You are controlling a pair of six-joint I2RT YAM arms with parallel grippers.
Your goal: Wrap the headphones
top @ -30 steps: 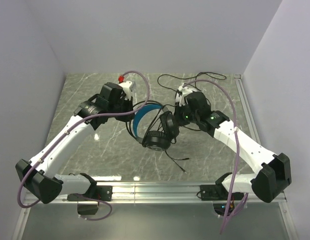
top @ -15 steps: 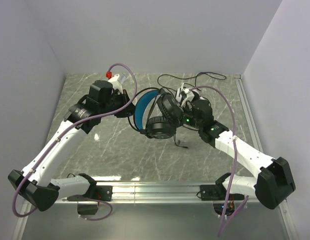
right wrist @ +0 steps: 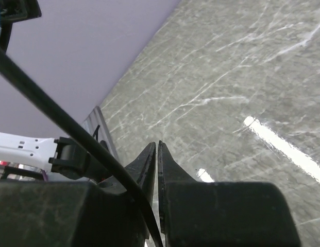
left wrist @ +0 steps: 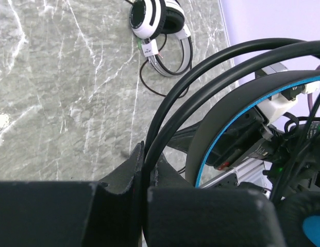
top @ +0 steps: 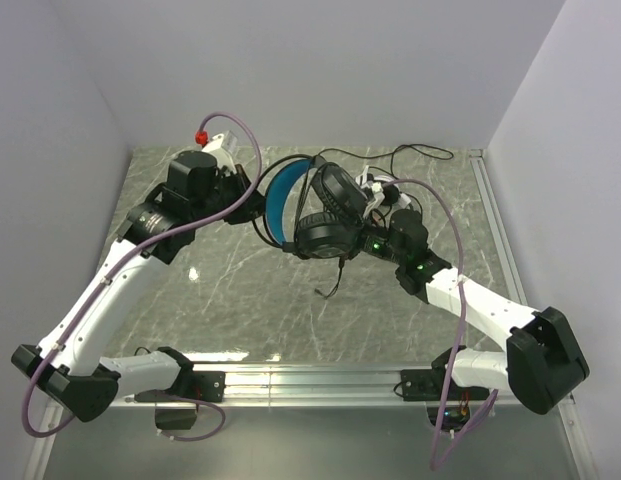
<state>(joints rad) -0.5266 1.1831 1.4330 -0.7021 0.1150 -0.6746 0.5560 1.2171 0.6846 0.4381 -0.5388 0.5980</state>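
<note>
The left arm is lifting the black headset (top: 325, 222) higher and farther back, left gripper (left wrist: 146, 155) clamping its headband wire (left wrist: 158, 121), right gripper (right wrist: 156, 150) closed empty beside the cable (right wrist: 46, 102), whose tail is now dangling free for winding

Nothing can be read anywhere in these views: no words, brand names or numbers. The only label in sight is a small white tag (left wrist: 149, 49) just beside the ear cup of the white headphones (left wrist: 152, 15), and any print on it is too small to make out.
</note>
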